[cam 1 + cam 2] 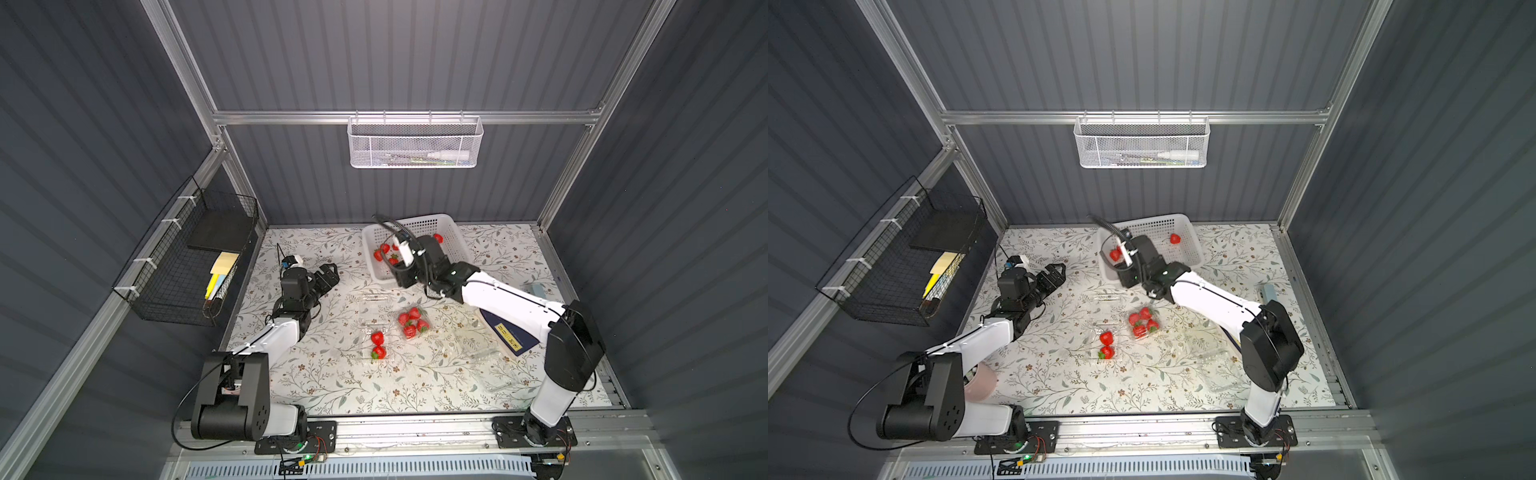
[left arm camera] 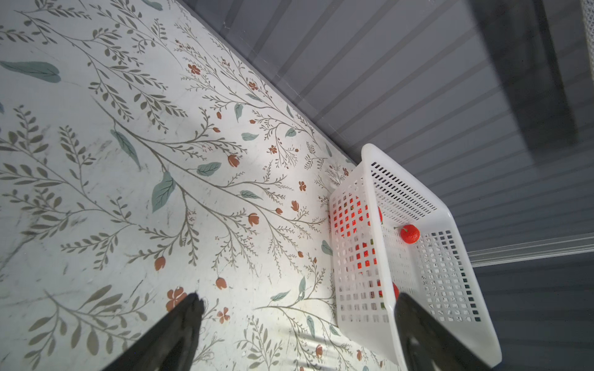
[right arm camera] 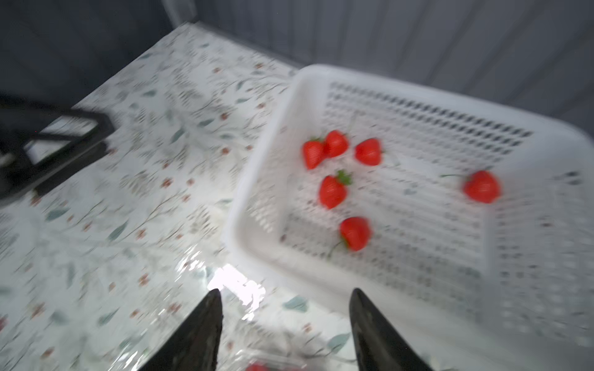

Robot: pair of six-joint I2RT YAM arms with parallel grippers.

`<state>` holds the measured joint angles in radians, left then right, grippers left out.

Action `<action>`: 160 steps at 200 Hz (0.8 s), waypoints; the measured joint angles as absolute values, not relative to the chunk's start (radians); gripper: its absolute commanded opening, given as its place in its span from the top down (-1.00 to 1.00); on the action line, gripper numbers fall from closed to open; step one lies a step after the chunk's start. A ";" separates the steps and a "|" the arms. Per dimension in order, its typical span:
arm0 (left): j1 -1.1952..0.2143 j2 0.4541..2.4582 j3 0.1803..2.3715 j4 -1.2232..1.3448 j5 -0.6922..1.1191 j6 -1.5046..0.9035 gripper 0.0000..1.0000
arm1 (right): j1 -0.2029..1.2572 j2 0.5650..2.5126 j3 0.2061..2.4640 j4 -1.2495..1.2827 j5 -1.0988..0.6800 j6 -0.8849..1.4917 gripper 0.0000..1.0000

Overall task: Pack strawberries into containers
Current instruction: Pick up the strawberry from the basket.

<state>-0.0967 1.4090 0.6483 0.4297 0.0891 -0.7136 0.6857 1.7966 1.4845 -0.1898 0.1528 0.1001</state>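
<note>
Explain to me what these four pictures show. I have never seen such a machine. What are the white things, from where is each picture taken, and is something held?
Those things are a robot's left arm and right arm, mounted at the near edge of the flowered table. Two pictures look down from one overhead camera pair; the other two come from a camera on each arm's wrist. The black prongs are fingers: the left fingers and the right fingers stand open and hold nothing. On it, a white basket holds six strawberries. In the middle lie clear containers: one with four berries, one with two.
</note>
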 measured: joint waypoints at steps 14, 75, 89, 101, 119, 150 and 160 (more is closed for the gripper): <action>-0.097 1.429 0.648 0.450 0.091 -0.714 -0.90 | 0.627 1.860 1.547 -0.192 0.168 0.092 -0.29; -0.165 1.585 0.715 0.493 0.102 -0.681 -0.90 | 0.574 2.268 1.982 -0.455 0.168 0.081 -0.37; -0.201 1.621 0.750 0.492 0.102 -0.668 -0.90 | 0.574 2.309 2.007 -0.509 0.146 0.082 -0.39; -0.223 1.643 0.775 0.496 0.103 -0.661 -0.91 | 0.574 2.334 2.025 -0.555 0.127 0.083 -0.41; -0.247 1.666 0.800 0.512 0.122 -0.654 -0.92 | 0.574 2.369 2.076 -0.635 0.099 0.086 -0.42; -0.256 1.715 0.841 0.536 0.158 -0.650 -0.90 | 0.572 2.429 2.186 -0.726 0.063 0.095 -0.41; -0.259 1.730 0.850 0.542 0.169 -0.649 -0.88 | 0.570 2.446 2.210 -0.748 0.049 0.105 -0.40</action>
